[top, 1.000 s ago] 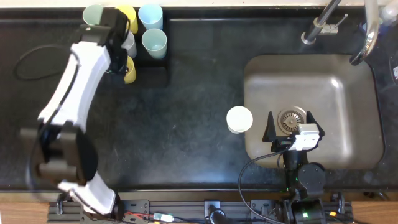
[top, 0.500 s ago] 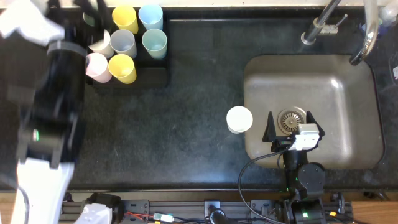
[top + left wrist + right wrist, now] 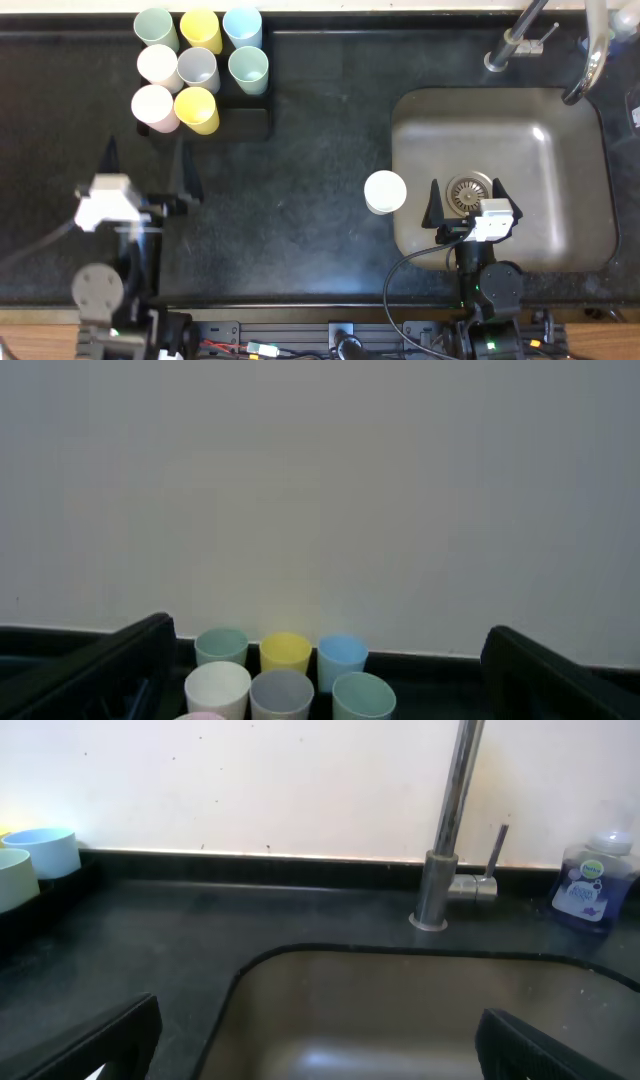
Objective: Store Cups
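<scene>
Back by its base at the counter's (image 3: 320, 230) left, my left arm has pulled away from the rack (image 3: 250, 122), jaws wide open and empty, leaving eight cups (image 3: 198, 70) standing in it and one corner slot bare. One job remains, by my judgement: the white cup (image 3: 385, 192) sits at the sink's (image 3: 560, 150) rim, just beside my right jaws, which are open too. Tap (image 3: 520, 35) and soap bottle (image 3: 592, 880) stand well apart from the way to the rack.
</scene>
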Robot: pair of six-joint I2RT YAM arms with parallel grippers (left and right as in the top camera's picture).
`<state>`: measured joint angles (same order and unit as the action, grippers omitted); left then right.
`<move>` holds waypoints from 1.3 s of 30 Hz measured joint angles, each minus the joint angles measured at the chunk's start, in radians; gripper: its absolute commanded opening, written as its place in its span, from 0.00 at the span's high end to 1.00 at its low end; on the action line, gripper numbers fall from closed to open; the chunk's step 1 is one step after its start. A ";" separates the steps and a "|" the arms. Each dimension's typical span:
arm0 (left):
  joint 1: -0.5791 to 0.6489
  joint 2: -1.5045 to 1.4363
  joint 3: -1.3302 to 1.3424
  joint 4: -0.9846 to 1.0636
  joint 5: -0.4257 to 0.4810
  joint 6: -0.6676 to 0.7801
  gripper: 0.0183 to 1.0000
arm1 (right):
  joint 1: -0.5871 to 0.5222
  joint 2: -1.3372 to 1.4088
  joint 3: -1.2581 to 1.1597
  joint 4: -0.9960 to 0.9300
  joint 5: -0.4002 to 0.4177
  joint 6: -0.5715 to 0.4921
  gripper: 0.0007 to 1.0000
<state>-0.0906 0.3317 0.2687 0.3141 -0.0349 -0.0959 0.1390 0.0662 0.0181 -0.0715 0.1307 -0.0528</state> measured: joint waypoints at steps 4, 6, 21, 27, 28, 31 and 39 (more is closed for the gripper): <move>0.000 -0.088 -0.140 0.035 0.003 0.003 0.00 | 0.000 0.000 0.000 -0.001 0.000 0.000 0.00; 0.000 -0.131 -0.185 0.008 0.003 0.003 0.00 | 0.000 0.000 0.000 -0.001 0.000 0.000 0.00; 0.000 -0.319 -0.260 -0.394 0.010 0.024 0.00 | 0.000 0.000 0.000 0.000 0.000 0.000 0.00; 0.000 -0.320 -0.260 -0.395 0.010 0.025 0.00 | 0.000 0.000 0.000 -0.001 -0.001 0.000 0.00; 0.000 -0.320 -0.260 -0.395 0.010 0.025 0.00 | 0.000 0.000 0.000 -0.001 0.000 0.001 0.00; 0.000 -0.320 -0.260 -0.395 0.010 0.025 0.00 | 0.000 0.000 0.000 0.000 -0.001 0.000 0.00; 0.000 -0.320 -0.260 -0.395 0.010 0.025 0.00 | 0.000 0.000 0.000 0.000 0.000 0.000 0.00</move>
<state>-0.0906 0.0120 0.0090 -0.0811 -0.0250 -0.0708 0.1387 0.0666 0.0181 -0.0719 0.1303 -0.0528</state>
